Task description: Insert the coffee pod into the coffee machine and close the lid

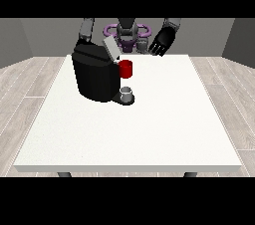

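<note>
The hand at the view's right (pixel 162 43) is hanging above the far edge of the desk (pixel 149 134), its back turned toward the camera and its fingers spreading downward, relaxed and holding nothing. It is standing well apart from the coffee machine (pixel 94 77), off to that machine's right side in the view, and is touching none of the things on the desk.

The hand at the view's left is not showing: only its arm (pixel 86 30) is coming down behind the top of the machine, where the black body is hiding the rest, so I cannot tell how its fingers are lying.

The coffee machine is sitting on the far left part of the desk, a black rounded block. Its grey lid (pixel 110 48) is standing raised and tilted above the top front corner. Just below the lid, at the machine's front, a red thing at the machine (pixel 126 68) is showing. Under that, a small grey thing (pixel 127 91) is resting on the machine's dark base plate (pixel 123 99), close against the machine's front; it may be the coffee pod, but I cannot tell for sure.

The white desk is stretching toward the camera, with a pale wooden floor (pixel 30 84) lying around it.
</note>
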Tool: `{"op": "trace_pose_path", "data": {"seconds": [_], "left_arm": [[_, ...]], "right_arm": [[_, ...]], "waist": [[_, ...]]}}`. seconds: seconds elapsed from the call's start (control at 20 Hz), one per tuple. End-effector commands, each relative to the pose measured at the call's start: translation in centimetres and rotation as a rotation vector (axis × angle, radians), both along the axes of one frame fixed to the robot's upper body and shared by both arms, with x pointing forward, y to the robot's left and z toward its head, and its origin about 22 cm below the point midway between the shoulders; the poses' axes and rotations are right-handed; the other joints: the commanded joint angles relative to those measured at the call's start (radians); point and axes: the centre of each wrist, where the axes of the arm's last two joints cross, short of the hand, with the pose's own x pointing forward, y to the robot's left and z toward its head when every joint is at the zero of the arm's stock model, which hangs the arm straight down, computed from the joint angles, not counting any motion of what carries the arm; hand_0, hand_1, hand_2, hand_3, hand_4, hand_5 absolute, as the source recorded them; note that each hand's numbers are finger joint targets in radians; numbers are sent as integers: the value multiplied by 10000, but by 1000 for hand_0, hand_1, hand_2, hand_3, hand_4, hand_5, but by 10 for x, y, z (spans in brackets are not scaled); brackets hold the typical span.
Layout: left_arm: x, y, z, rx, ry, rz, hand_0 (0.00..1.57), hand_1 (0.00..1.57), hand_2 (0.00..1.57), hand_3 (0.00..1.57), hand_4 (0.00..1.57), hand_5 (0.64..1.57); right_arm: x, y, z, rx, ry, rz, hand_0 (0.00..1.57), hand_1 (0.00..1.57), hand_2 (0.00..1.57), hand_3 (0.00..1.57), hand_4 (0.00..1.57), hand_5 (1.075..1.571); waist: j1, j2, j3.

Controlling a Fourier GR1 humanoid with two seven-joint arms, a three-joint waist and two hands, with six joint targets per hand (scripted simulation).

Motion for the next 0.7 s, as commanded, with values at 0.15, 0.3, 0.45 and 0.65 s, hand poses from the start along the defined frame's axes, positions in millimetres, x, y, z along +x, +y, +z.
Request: {"op": "trace_pose_path", "data": {"seconds": [0.15, 0.3, 0.45, 0.65], "left_arm": [[16, -9, 53, -979, -502, 124, 1380, 1380, 1397, 1375, 522, 1571], [23, -29, 79, -1075, -272, 392, 1221, 1221, 1266, 1292, 509, 1571], [31, -3, 126, -1274, -886, 1087, 1195, 1195, 1240, 1260, 489, 1571], [30, -10, 114, -968, -1474, 1013, 1174, 1174, 1254, 1266, 479, 1571]], "right_arm": [[7, 16, 16, 548, -685, 535, 0, 0, 0, 0, 0, 1571], [-2, -4, 3, 311, -712, 542, 0, 0, 0, 0, 0, 1571], [25, 9, 49, 274, -1470, 905, 0, 0, 0, 0, 0, 1571], [18, 25, 50, 153, -1736, 905, 0, 0, 0, 0, 0, 1571]], "waist": [[-527, 180, -2], [-911, 91, 5], [-1573, 696, -1], [-1577, 1037, -3]]}}
